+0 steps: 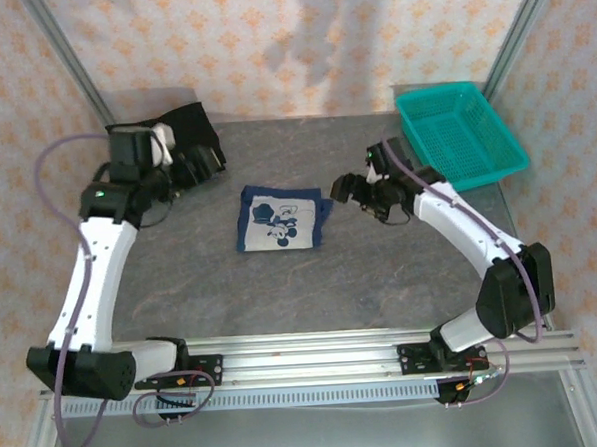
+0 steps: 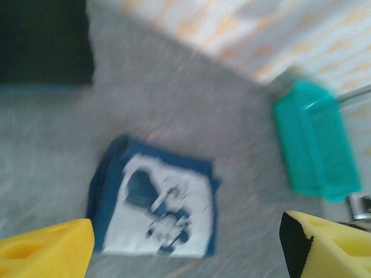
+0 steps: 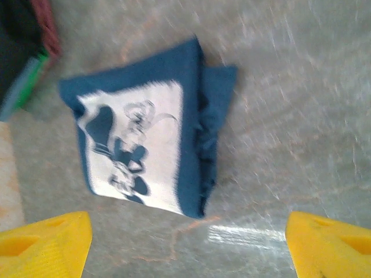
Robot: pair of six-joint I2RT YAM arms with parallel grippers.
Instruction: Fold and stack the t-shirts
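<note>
The navy shirt [image 1: 281,220] lies in the middle of the tabletop [image 1: 381,269], folded to a compact rectangle with the white print facing up. In the right wrist view its right edge looks loose, with bunched layers and one flap jutting past the rest. The black shirt [image 1: 188,124] sits at the far left corner, well apart from it; the left arm partly covers it, so I cannot tell whether it is spread or crumpled.

The left claw [image 1: 197,166] is near the black shirt, wide and empty. The right claw [image 1: 345,191] is just off the navy shirt's right edge, also wide and empty. The basket [image 1: 459,135] stands at the far right, out of the way.

The navy fold looks finished, but the step in hand is probably still handling the navy shirt, before any fetching of the black shirt.
- **Clear the fold:** Lift both claws before swinging to the black shirt, so no fingertip drags the navy shirt open.
- **Spread first:** Draw the black shirt onto bare tabletop and lay it flat before any fold.
- **Grip:** Take it with one claw at each shoulder so it hangs even.
- **Edges:** They will be hard to read, dark cloth against a dark corner, so approach slowly.
- **Stack:** Fold it to the navy shirt's outline so the two sit square, and lower it gently onto that loose right edge.
</note>
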